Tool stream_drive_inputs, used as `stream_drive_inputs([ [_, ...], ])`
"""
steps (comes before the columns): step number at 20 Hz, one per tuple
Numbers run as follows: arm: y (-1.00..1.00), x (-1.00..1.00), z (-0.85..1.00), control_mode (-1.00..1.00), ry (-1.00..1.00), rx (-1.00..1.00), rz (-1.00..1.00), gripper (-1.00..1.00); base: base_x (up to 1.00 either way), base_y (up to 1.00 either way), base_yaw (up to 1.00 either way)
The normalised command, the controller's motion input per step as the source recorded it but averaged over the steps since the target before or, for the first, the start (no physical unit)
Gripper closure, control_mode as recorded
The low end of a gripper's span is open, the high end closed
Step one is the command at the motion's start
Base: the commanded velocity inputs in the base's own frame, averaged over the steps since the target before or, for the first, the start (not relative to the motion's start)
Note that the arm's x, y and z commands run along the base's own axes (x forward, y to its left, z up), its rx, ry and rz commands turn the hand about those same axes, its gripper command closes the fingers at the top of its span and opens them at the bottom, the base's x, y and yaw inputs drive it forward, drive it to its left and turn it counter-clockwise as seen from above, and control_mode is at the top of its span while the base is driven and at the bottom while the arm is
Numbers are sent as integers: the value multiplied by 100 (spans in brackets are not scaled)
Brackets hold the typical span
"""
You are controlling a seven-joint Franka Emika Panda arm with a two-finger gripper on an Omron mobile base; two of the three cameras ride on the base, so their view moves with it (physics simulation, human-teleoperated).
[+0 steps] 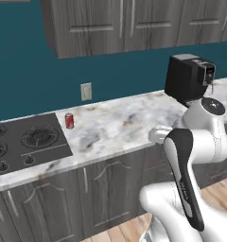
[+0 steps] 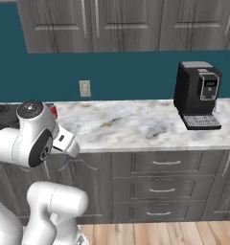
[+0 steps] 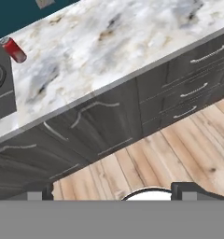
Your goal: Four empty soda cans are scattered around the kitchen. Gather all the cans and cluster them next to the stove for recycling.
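You face a marble-patterned counter (image 1: 120, 123) running under a teal wall, with grey cabinets (image 1: 110, 23) above and grey doors and drawers (image 2: 165, 186) below, over a wood floor (image 3: 179, 154). One red soda can (image 1: 69, 120) stands upright on the counter just beside the right edge of the stove (image 1: 25, 142), near the back wall and below a wall outlet (image 1: 86, 91). You see the same can from the hand camera, close to the cooktop corner. A black coffee machine (image 2: 198, 93) sits well apart at the counter's far right. Your gripper (image 3: 111, 189) hangs off the counter front, its finger tips (image 3: 191, 189) spread wide apart, holding nothing.
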Motion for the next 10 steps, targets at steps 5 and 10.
stream_drive_inputs([
  [5,0,0,0,100,0,0,0,-100,-32,0,-40],
  [10,0,0,0,100,0,0,0,-100,-31,0,-41],
])
